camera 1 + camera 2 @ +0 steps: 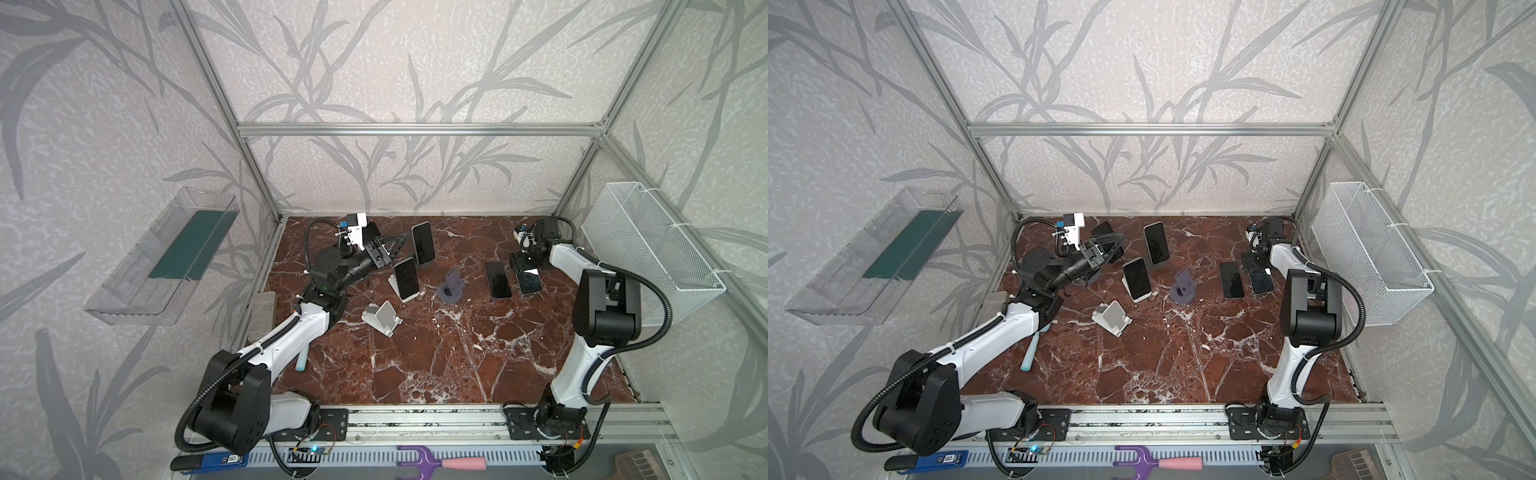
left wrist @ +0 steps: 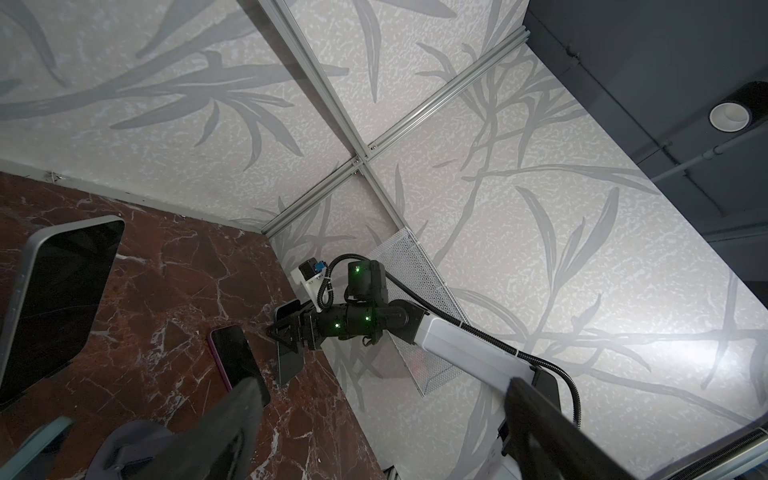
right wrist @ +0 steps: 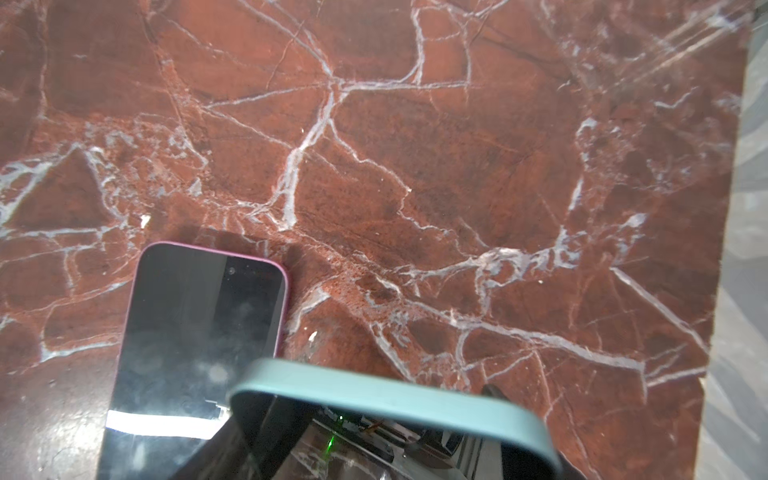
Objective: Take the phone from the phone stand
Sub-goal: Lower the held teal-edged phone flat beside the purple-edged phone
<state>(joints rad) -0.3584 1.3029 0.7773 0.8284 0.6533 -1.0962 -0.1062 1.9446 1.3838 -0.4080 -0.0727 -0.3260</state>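
Since the red marble table carries everything, it comes first, and an empty grey stand near its middle serves as the mark for all places. Far to the right of that stand, a white wire basket hangs on the side wall.

The left gripper lies left of and beyond the grey stand. Its fingers are spread wide with nothing between them, and they point toward a dark-screened phone that stands propped steeply just beyond the grey stand, its support hidden.

The right gripper sits well right of the grey stand, pinching the far end of a teal-cased phone. This phone is on no stand, and I cannot tell whether its near end touches the table.

Between it and the grey stand, a pink-cased phone lies flat, screen up, just beside the teal one. Just left of the grey stand, another phone leans in a white stand. Nearer and further left sits an empty white stand.
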